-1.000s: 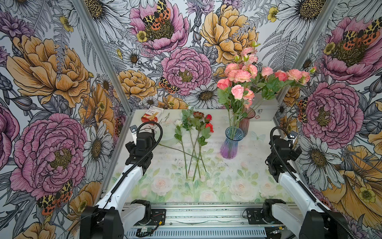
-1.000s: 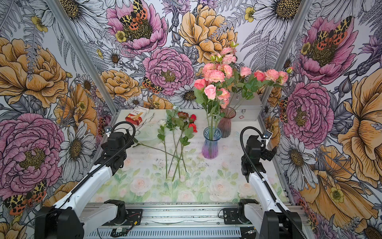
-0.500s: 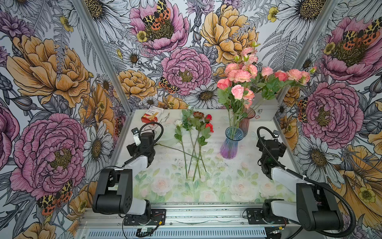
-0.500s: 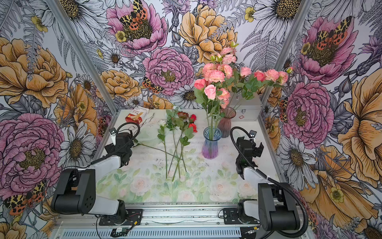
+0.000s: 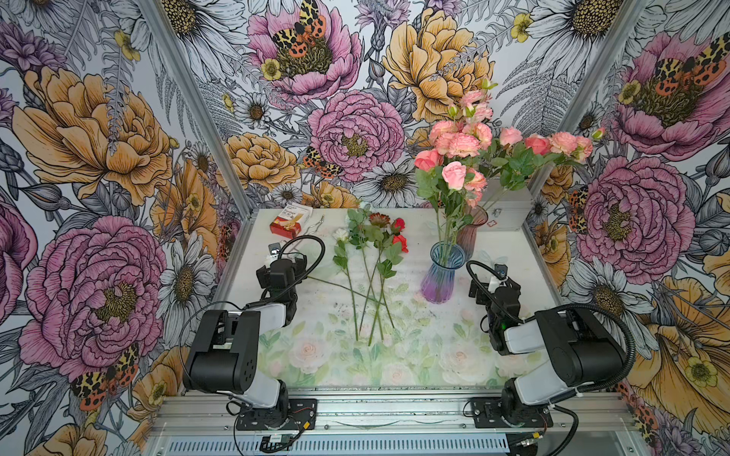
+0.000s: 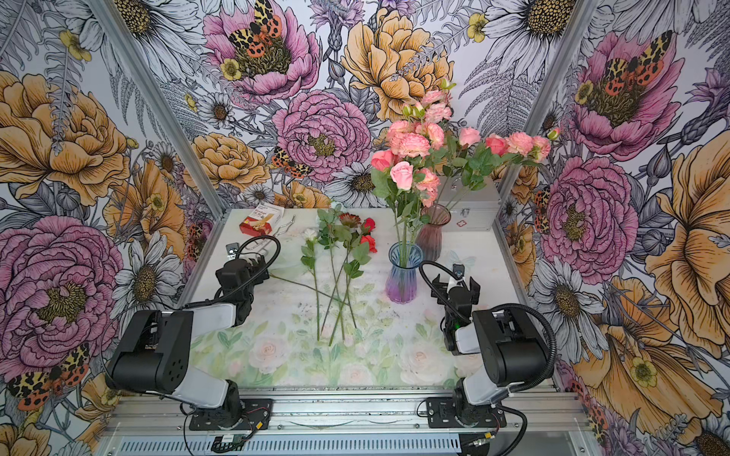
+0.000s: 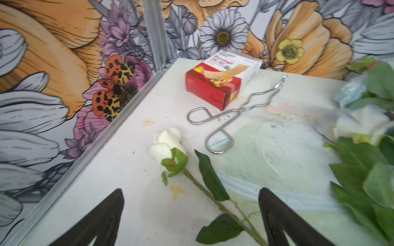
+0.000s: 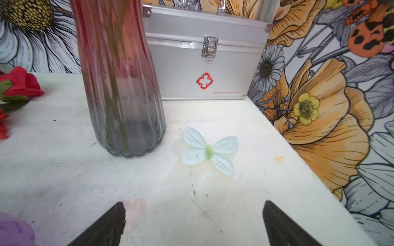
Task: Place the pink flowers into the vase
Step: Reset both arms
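Pink flowers (image 5: 454, 173) (image 6: 402, 175) stand in the blue-to-purple glass vase (image 5: 439, 274) (image 6: 402, 278). More pink flowers (image 5: 547, 144) lean out of a maroon vase (image 5: 472, 233) (image 8: 121, 85) behind it. My left gripper (image 5: 282, 262) (image 6: 245, 265) (image 7: 190, 196) is open, low over the table's left side, with a white rose lying below and ahead of its fingers, untouched. My right gripper (image 5: 493, 282) (image 6: 454, 285) (image 8: 194, 204) is open and empty, right of the blue vase and facing the maroon one.
Red, dark maroon and white blooms on green stems (image 5: 371, 252) lie mid-table. A red bandage box (image 7: 215, 85) and metal tongs (image 7: 223, 119) sit at the back left. A silver first-aid case (image 8: 204, 64) stands at the back right, a paper butterfly (image 8: 210, 152) before it.
Both arms have folded down, their elbows rising as the grippers came lower. The right gripper has shifted left toward the blue vase. Both grippers stayed open.
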